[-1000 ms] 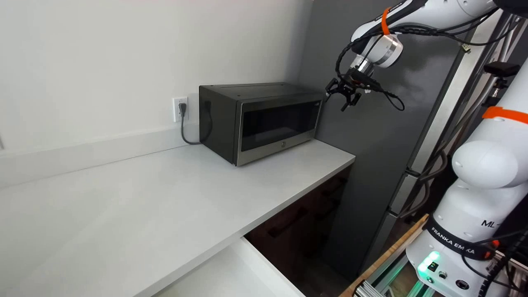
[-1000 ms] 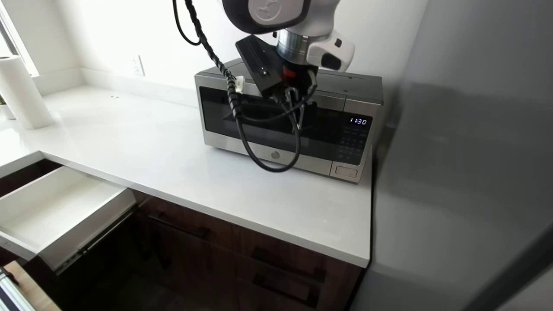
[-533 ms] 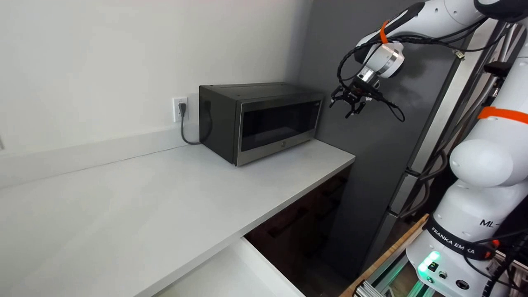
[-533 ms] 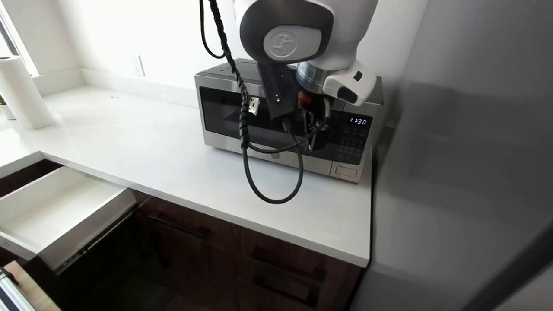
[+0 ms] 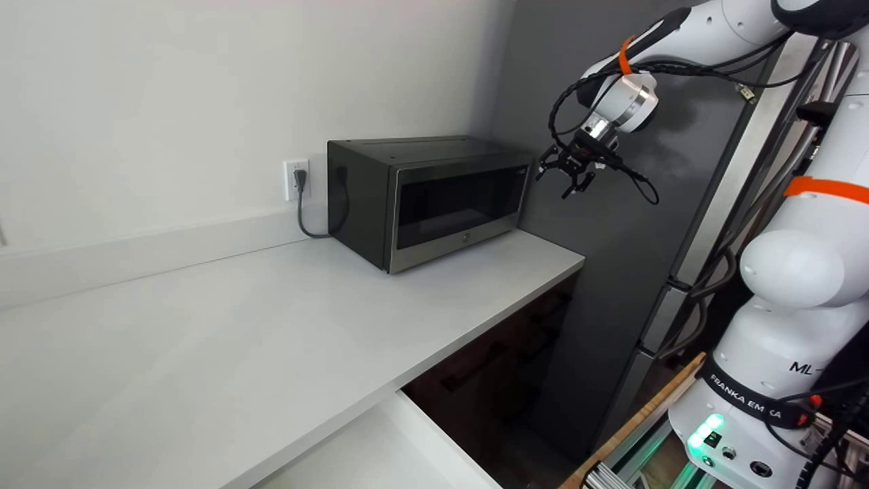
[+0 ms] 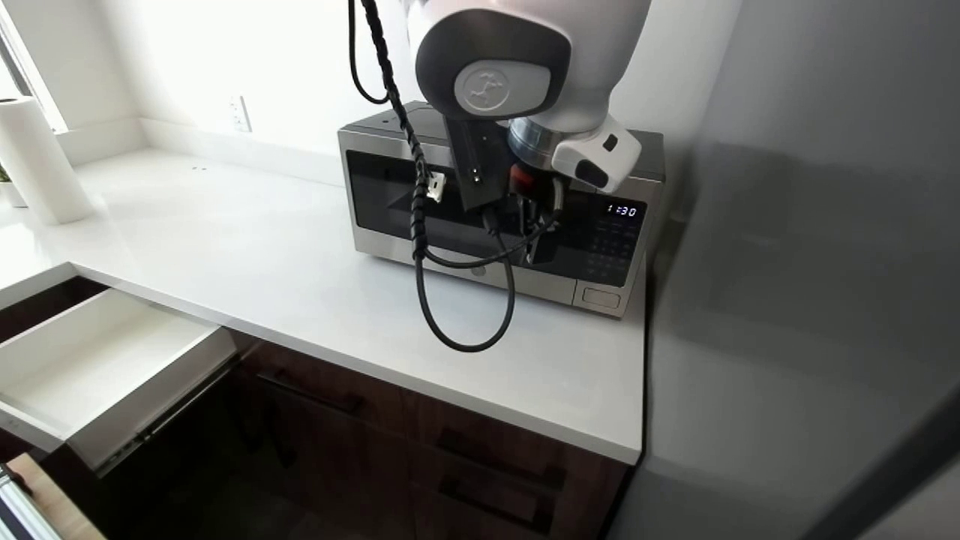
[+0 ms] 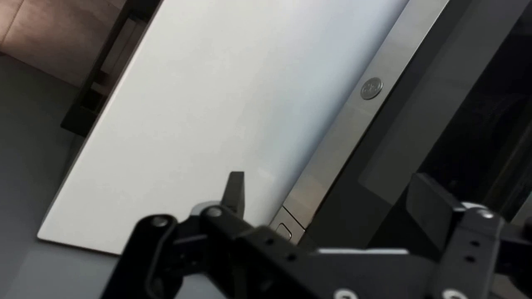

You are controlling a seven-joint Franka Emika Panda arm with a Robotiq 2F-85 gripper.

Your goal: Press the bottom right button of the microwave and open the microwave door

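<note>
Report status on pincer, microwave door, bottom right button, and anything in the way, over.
Pincer open, holding nothing, apart from bottom right button. Microwave door shut. Possible snag: cable loop hanging beside the pincer.

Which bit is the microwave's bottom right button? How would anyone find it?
Find the microwave on the white counter. Go down its front's right edge, past the glowing clock and dark keypad. Unlike them, the button is a silvery outlined rectangle.

A pale wall (image 5: 170, 102) stands behind the back edge of the white bench (image 5: 271, 339), a grey panel (image 6: 810, 262) beside its short edge, and dark cabinets (image 6: 424, 442) under the front edge.
</note>
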